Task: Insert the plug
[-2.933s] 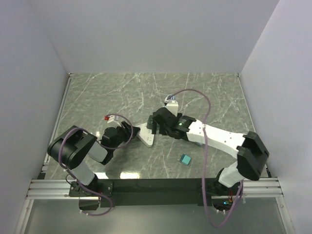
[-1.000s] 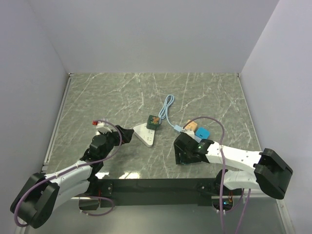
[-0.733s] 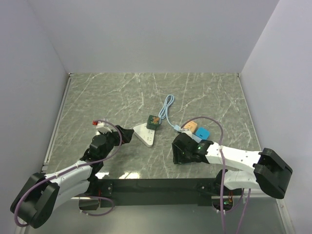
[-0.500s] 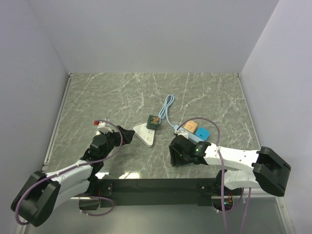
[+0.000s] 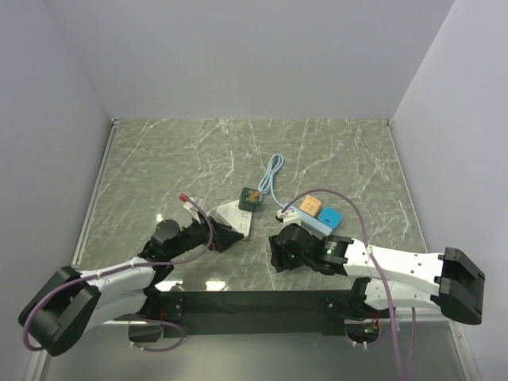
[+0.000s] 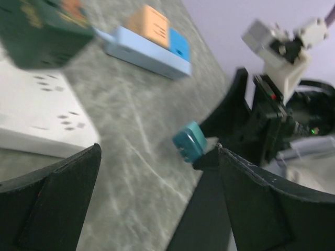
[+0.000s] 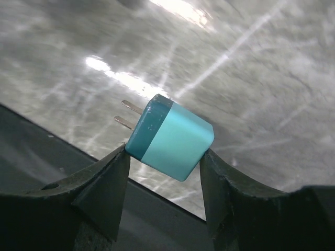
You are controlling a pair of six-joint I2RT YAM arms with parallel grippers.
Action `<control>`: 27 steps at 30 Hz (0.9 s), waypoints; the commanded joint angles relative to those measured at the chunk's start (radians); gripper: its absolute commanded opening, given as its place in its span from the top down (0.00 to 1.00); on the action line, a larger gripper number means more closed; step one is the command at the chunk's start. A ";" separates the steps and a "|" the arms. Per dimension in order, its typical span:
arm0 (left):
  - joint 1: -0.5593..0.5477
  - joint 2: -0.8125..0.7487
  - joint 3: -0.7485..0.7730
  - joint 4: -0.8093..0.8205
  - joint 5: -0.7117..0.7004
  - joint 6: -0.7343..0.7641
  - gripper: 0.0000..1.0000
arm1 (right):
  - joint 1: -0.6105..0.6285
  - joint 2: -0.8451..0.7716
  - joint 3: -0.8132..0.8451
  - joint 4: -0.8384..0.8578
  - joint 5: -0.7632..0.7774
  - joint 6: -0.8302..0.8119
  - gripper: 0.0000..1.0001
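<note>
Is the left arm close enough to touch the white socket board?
No. The left fingers are open well above the white socket board, nothing between them. The right fingers hold the teal plug off to one side.

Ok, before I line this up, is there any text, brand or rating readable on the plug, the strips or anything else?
No text can be read in any view.
Dark green cube: gold marks on its face, too blurred to read.
Orange adapter: small dark marks, too small to tell.
Teal plug, held by the right gripper: visible faces plain.
White power strip: socket holes only.
</note>
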 commanded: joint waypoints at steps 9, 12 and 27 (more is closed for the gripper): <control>-0.106 0.224 0.081 0.252 0.180 -0.163 0.01 | 0.082 -0.086 0.059 0.103 0.085 -0.076 0.58; -0.132 0.308 0.098 0.324 0.188 -0.198 0.01 | 0.102 -0.094 0.066 0.103 0.091 -0.081 0.59; -0.213 0.482 0.190 0.391 0.171 -0.242 0.10 | 0.157 -0.109 0.063 0.120 0.131 -0.067 0.62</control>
